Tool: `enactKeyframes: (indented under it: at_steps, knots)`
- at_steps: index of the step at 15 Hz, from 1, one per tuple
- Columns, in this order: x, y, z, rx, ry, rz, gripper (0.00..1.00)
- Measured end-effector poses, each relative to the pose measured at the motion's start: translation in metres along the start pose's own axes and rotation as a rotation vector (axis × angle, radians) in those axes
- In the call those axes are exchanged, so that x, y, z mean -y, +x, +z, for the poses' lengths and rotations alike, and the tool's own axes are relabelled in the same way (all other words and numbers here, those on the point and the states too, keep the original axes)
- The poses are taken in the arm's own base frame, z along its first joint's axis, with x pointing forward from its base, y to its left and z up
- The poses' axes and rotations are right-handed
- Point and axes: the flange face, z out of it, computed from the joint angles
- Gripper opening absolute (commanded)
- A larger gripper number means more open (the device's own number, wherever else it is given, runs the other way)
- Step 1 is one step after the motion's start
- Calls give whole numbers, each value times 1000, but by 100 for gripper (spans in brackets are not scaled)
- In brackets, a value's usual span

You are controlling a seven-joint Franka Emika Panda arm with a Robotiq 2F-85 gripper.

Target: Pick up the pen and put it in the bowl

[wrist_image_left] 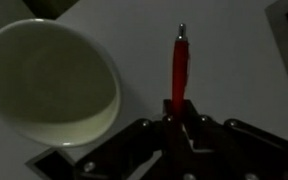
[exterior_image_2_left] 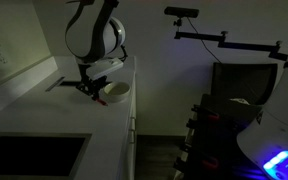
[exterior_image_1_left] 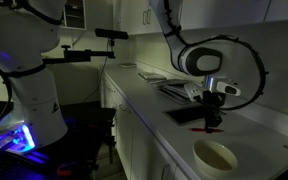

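Wrist view: the gripper (wrist_image_left: 180,110), entering from the lower edge of the frame, has its jaws drawn narrow and clamped on the lower end of the red pen (wrist_image_left: 180,65), which points straight up the frame, right of centre. The off-white bowl (wrist_image_left: 24,60) fills the left half, apart from the pen. In an exterior view the gripper hangs beside the dark tray (exterior_image_1_left: 182,115) on the counter (exterior_image_1_left: 149,105), the bowl nearer the lower edge.

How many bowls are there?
1. The bowl sits on the counter, close beside the gripper, which grips the red pen. The room is dark, so another bowl could be hidden.
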Motion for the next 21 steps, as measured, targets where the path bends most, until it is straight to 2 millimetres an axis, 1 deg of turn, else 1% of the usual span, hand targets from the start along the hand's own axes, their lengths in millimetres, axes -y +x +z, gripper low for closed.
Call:
enactKeyframes:
  at_steps: [4,10,15,21]
  knots:
    - [-31,5,-10,20,12,16,4]
    - [-64,-2,-18,149,26,4,4]
    - [-81,-8,-25,226,5,23,4]
    - [-93,-17,-18,348,-48,82,4]
